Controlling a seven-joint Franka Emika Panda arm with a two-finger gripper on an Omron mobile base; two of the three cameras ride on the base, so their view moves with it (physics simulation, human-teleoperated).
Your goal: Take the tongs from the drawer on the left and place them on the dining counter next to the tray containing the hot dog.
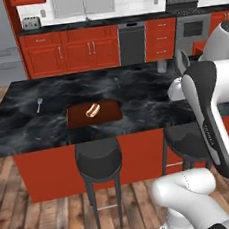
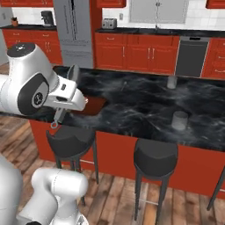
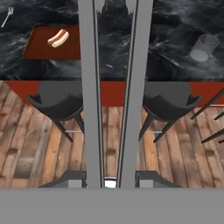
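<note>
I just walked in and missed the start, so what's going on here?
The robot arm is carrying the tongs: its gripper is shut on them, and their two long grey arms stretch out ahead of the hand. They hang over the stools, short of the dining counter. On it the hot dog lies on the tray, with a fork farther left. The tongs are not set down yet.

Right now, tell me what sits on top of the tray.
On the tray lies one hot dog, near its middle. In the hand view the held tongs cross the tray's right end, hiding that part; the left base view shows nothing else there.
</note>
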